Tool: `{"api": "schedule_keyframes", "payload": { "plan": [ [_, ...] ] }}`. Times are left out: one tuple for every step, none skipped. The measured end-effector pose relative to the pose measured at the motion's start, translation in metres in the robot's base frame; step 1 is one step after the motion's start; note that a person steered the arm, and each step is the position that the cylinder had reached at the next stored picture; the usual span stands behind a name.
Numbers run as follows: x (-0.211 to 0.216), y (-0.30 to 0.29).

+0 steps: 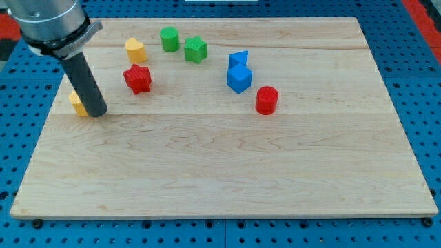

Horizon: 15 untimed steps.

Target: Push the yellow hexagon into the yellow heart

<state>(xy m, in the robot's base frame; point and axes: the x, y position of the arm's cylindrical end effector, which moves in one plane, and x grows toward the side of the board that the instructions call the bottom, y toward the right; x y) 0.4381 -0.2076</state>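
The yellow hexagon (pixel 77 103) lies near the board's left edge, mostly hidden behind my rod. My tip (pixel 97 112) rests on the board touching the hexagon's right side. The yellow heart (pixel 135 50) sits toward the view's top, up and to the right of the hexagon. A red star (pixel 138 78) lies just below the heart, to the right of my rod.
A green cylinder (pixel 169 38) and a green star (pixel 196 49) sit at the view's top centre. Two blue blocks (pixel 239 72) lie close together right of centre, with a red cylinder (pixel 267 100) beside them. The wooden board (pixel 227 172) lies on a blue pegboard.
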Motion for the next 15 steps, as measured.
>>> {"api": "schedule_keyframes", "payload": {
  "plan": [
    [0.025, 0.007],
    [0.037, -0.009],
    [0.02, -0.045],
    [-0.02, -0.056],
    [-0.058, -0.055],
    [-0.055, -0.054],
    [-0.03, -0.046],
    [-0.031, -0.021],
    [-0.053, -0.008],
    [-0.081, -0.008],
    [-0.083, -0.008],
    [-0.083, -0.008],
    [-0.089, 0.003],
    [-0.089, 0.004],
    [-0.086, -0.022]
  ]
}}
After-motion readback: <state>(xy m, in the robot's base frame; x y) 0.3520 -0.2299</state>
